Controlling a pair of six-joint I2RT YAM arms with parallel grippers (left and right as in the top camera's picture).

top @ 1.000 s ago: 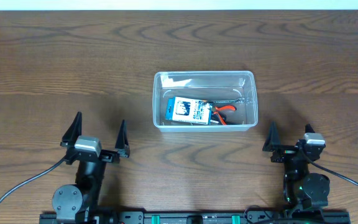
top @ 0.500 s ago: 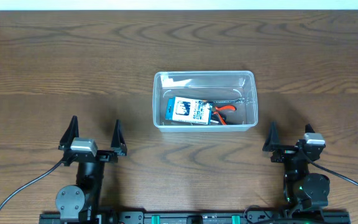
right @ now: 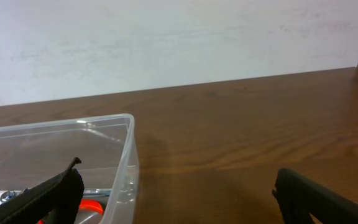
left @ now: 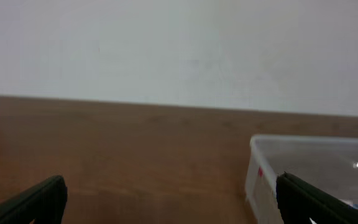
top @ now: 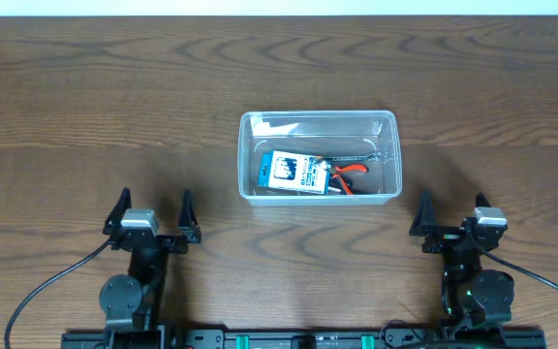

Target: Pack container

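The wooden table [top: 66, 97] carries the container [top: 319, 118] at its middle, ahead of me and between my arms, with a blue and white box [top: 294, 172] and red-handled pliers [top: 352, 172] lying inside. Both arms sit folded back at the near edge, well apart from it. My left gripper [top: 155, 197] and right gripper [top: 453, 215] point forward, fingers spread wide, holding nothing.

Even, bright light; soft shadows; left wrist view blurred; glints on container [top: 389, 153] wall.

container [top: 244, 155] 1 | box [top: 294, 174] 1 | pliers [top: 352, 171] 1 | left tool [top: 154, 199] + right tool [top: 450, 208] = 2
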